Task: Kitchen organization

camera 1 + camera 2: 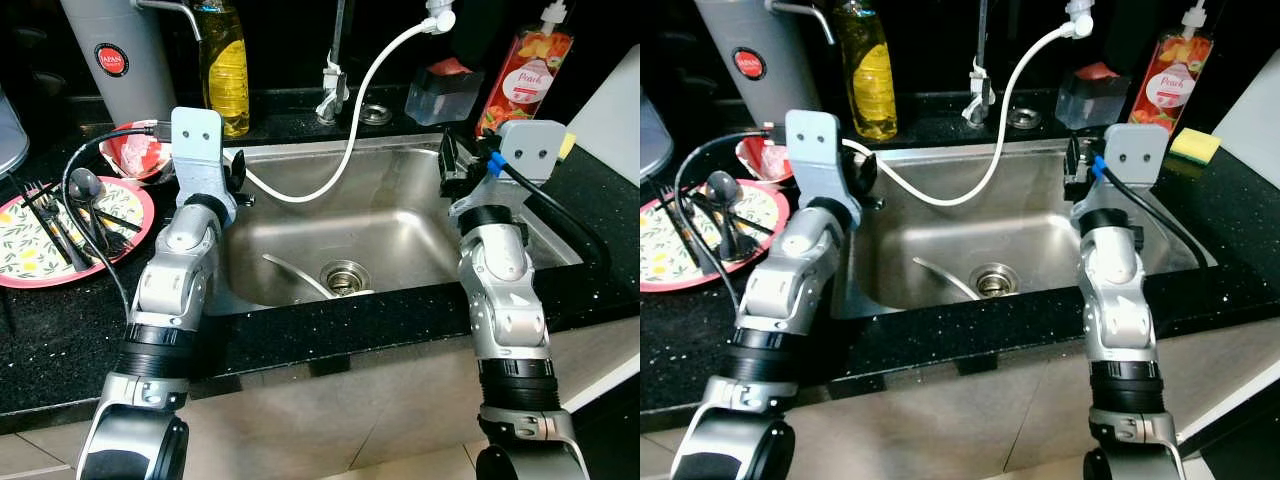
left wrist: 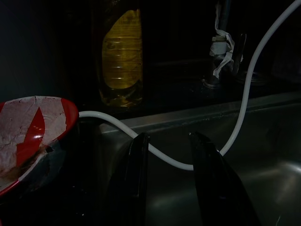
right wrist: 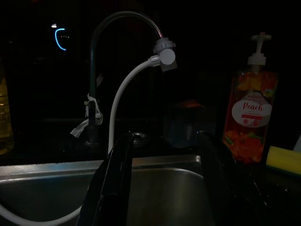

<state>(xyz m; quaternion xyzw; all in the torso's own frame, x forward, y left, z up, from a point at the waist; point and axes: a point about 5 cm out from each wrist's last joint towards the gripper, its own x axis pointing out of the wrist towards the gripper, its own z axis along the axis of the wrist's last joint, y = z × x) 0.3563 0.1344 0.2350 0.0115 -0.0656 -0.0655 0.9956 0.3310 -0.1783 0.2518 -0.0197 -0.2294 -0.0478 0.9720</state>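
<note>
With both grippers poised empty over the steel sink, left gripper and right gripper each fingers apart, I judge the left should swing slowly toward the cutlery-laden plate on the black counter, avoiding the white hose before the dark wall

Both silver arms reach forward, forearms rising from the elbows. The left gripper is held out at the left, its black fingers parted with nothing between them. The right gripper is out at the right, level with it, fingers likewise spread and empty
</note>
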